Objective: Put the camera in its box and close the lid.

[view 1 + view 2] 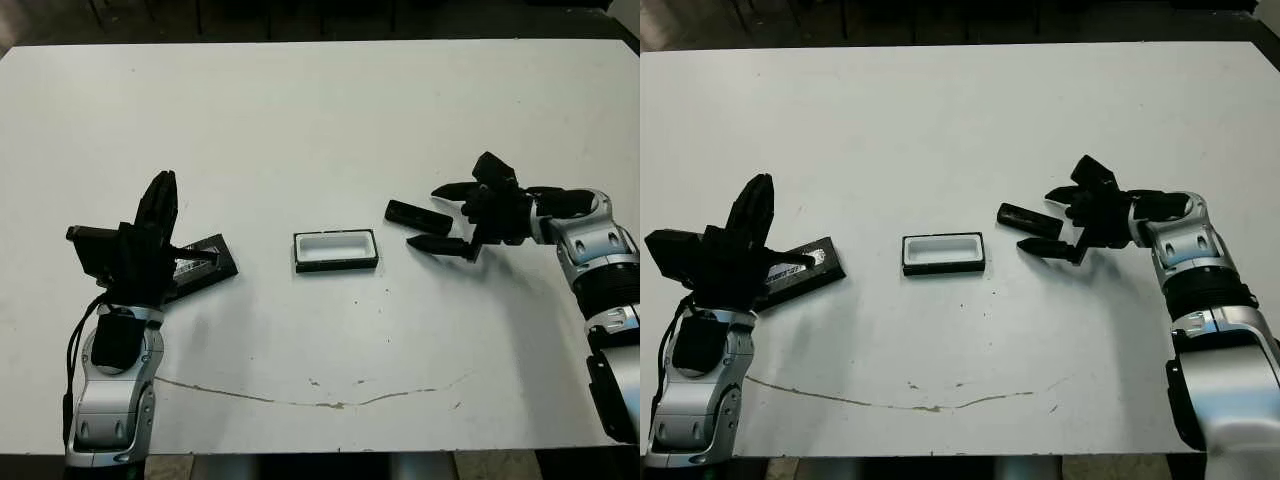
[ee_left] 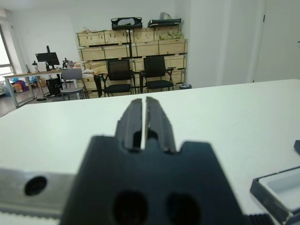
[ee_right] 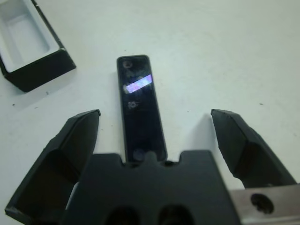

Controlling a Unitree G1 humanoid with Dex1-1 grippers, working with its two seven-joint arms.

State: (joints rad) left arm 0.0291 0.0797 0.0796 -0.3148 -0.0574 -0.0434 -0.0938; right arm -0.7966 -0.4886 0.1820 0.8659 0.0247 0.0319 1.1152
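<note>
Between the right gripper's (image 3: 154, 122) spread fingers lies the camera (image 3: 140, 105), long axis along them, untouched; box (image 1: 336, 250) just beyond. Left gripper (image 2: 143, 124) pressed together, empty.

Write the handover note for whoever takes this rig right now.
Right gripper: jaws wide open, straddling the camera, which lies flat on the table, not gripped.
Left gripper: jaws shut, empty, held above the lid.
Box: open and empty at mid-table, between lid and camera.
Done: nothing placed yet.
Left: grip the camera, set it in the box, then fetch the lid and close it.
</note>
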